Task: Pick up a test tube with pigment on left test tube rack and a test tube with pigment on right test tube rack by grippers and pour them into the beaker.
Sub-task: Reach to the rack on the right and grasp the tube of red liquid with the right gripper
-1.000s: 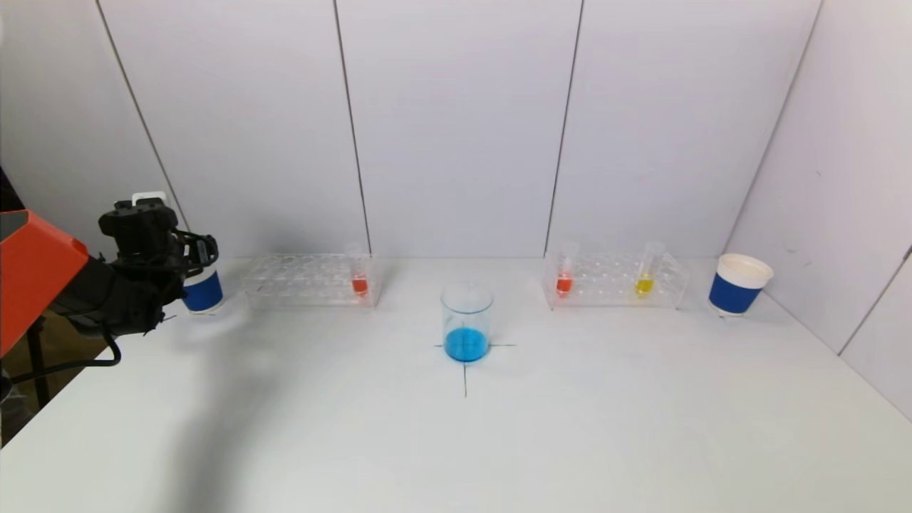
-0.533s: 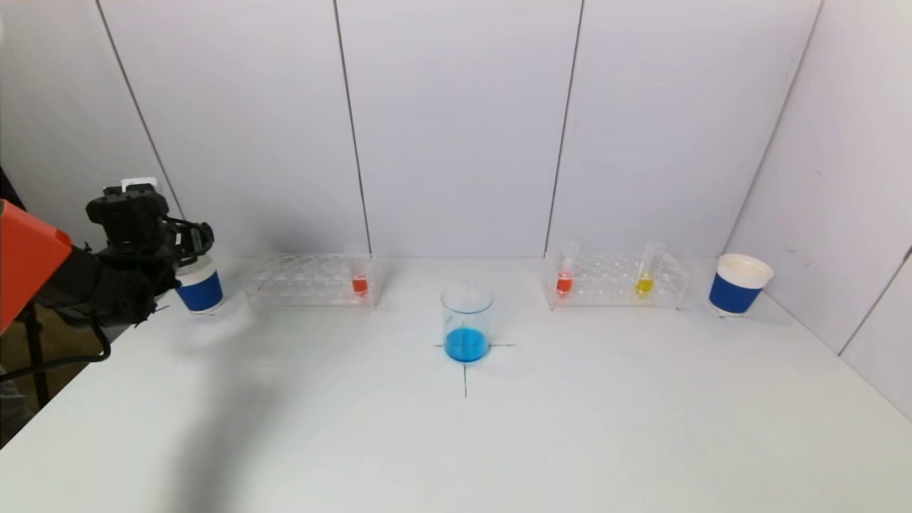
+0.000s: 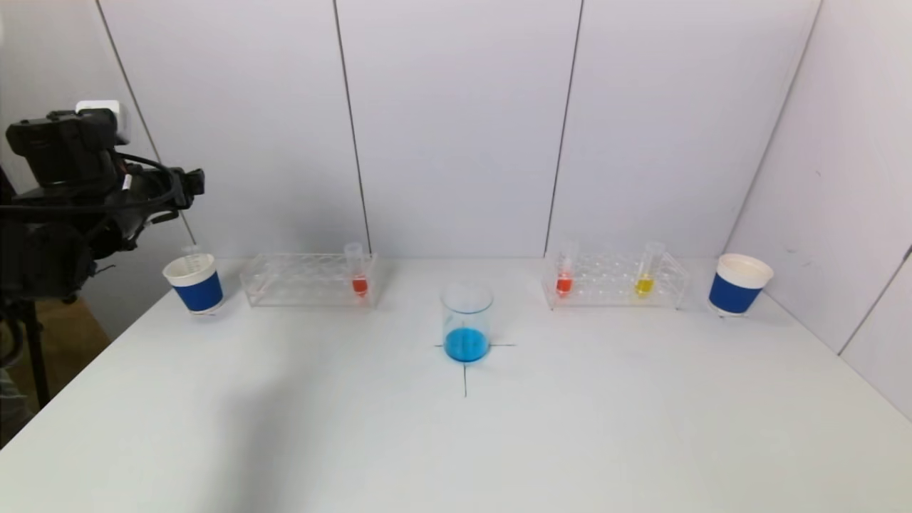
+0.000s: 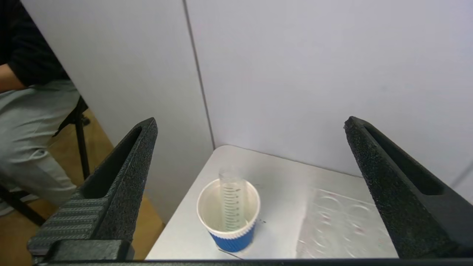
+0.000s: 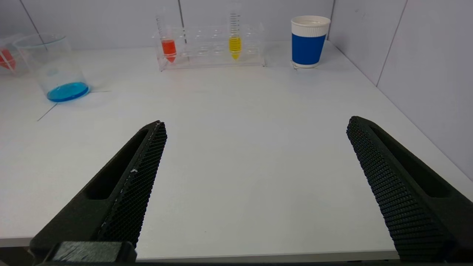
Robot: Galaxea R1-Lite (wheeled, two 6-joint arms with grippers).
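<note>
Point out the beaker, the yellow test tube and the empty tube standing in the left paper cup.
beaker (image 3: 467, 320), head view, on its clear glass wall above the blue liquid.
yellow test tube (image 3: 645, 284), head view, on its yellow-filled lower end.
empty tube (image 4: 231, 201), left wrist view, on its graduated middle inside the cup.

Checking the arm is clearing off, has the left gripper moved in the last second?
Yes. The left gripper has risen, from level with the left blue paper cup to well above its rim; jaws open.
</note>
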